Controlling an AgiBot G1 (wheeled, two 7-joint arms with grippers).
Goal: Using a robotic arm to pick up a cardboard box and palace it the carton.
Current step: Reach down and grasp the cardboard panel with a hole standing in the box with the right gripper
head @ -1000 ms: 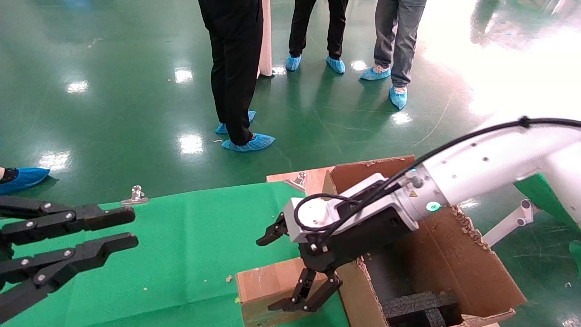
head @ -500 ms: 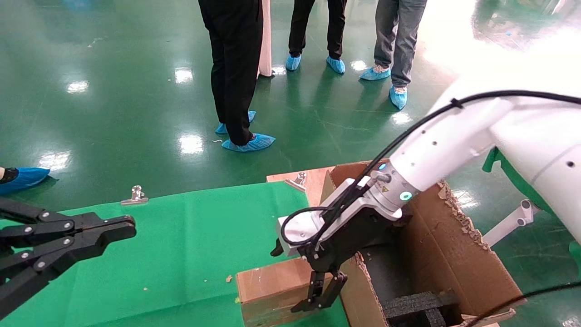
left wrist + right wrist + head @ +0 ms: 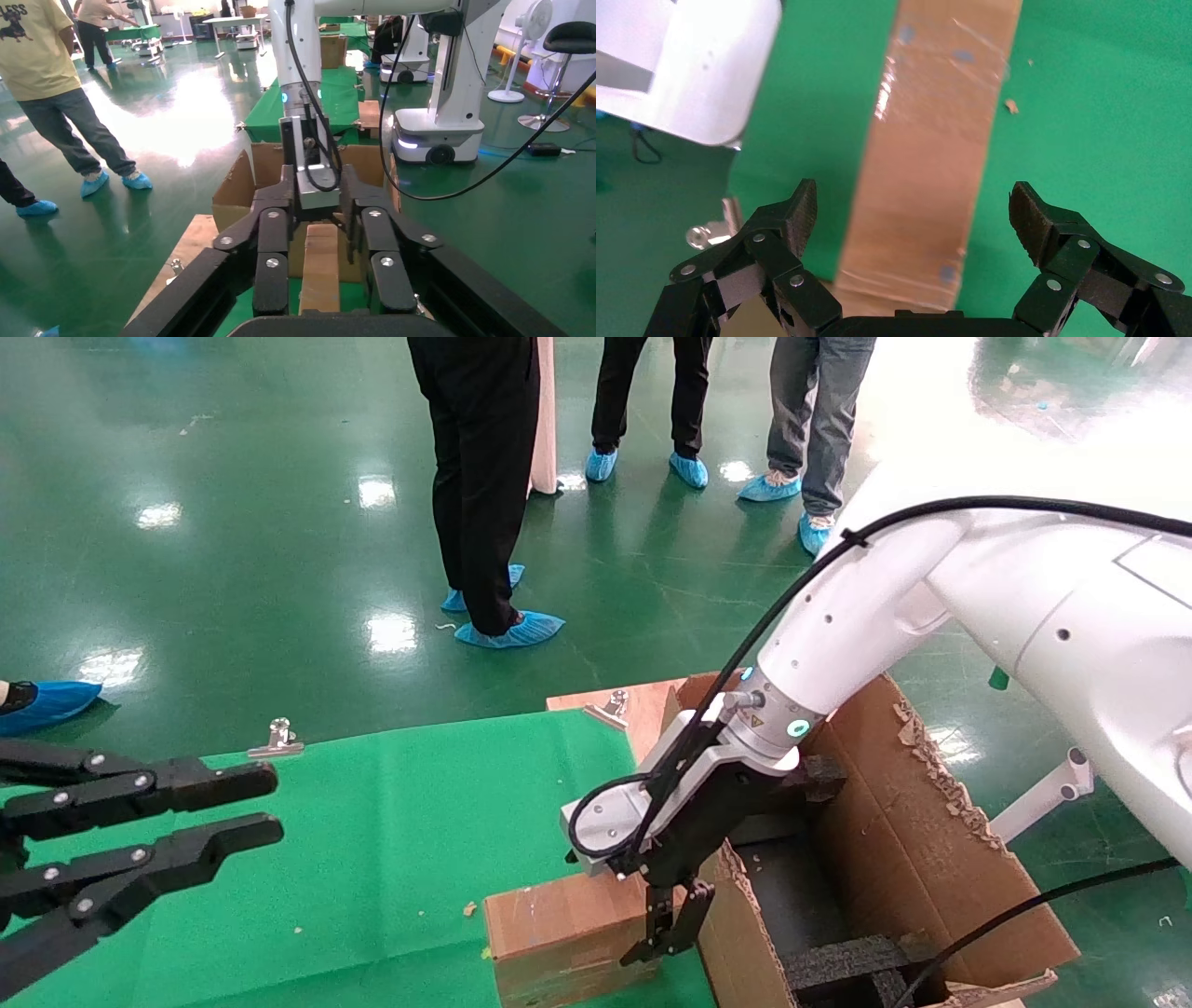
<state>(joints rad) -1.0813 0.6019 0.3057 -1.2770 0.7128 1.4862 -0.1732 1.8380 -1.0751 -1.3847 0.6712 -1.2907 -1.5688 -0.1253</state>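
Note:
The small taped cardboard box [image 3: 559, 919] stands on the green cloth against the outer wall of the large torn carton [image 3: 931, 868]. The white robotic arm's right gripper [image 3: 666, 938] points steeply down at a slant over the box's end nearest the carton. In the right wrist view this gripper [image 3: 914, 214] is open, its pads apart on either side of the box's taped top [image 3: 933, 161] and not touching it. My all-black left gripper [image 3: 270, 803] is slightly open and empty over the cloth at the left. Its wrist view [image 3: 316, 189] looks along the box [image 3: 321, 274] towards the carton [image 3: 235, 189].
Black foam blocks [image 3: 838, 961] lie inside the carton. The green cloth [image 3: 391, 803] is held by metal clips [image 3: 277, 738] on a wooden board [image 3: 643, 705]. Several people [image 3: 484, 477] in blue shoe covers stand on the green floor beyond the table.
The right arm's elbow rose and its gripper turned to slant more steeply down over the box, drawing in toward the carton. The left gripper's fingers narrowed, then spread again.

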